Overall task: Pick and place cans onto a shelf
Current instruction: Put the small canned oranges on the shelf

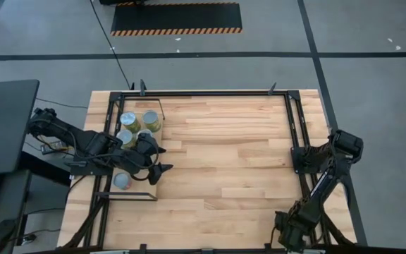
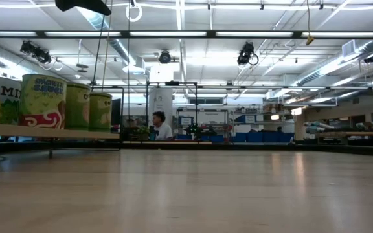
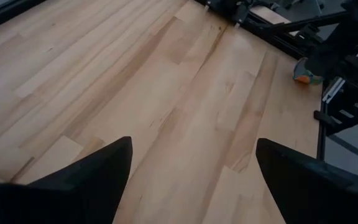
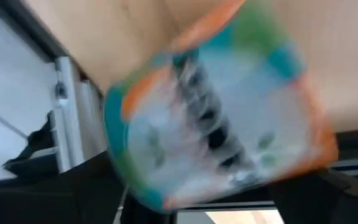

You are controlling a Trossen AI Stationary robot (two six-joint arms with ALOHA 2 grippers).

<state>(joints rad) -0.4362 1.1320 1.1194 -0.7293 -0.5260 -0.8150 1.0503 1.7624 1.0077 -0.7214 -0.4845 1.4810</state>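
Several cans with silver tops stand upright on the shelf at the table's left; in the low view they show green and yellow labels. My left gripper hovers by the shelf's right edge, open and empty, facing across the bare table. My right gripper is low at the table's near right corner, with a blurred can with an orange, teal and green label between its fingers. That can also shows small in the left wrist view. My right gripper has the orange and teal can between its two fingers, which stand at the can's two sides. The view is blurred, so the exact place of contact and how the can sits cannot be told.
A black metal frame runs along the table's far, left and right sides. The plank tabletop lies between the shelf and the right arm. A person is far off in the room behind.
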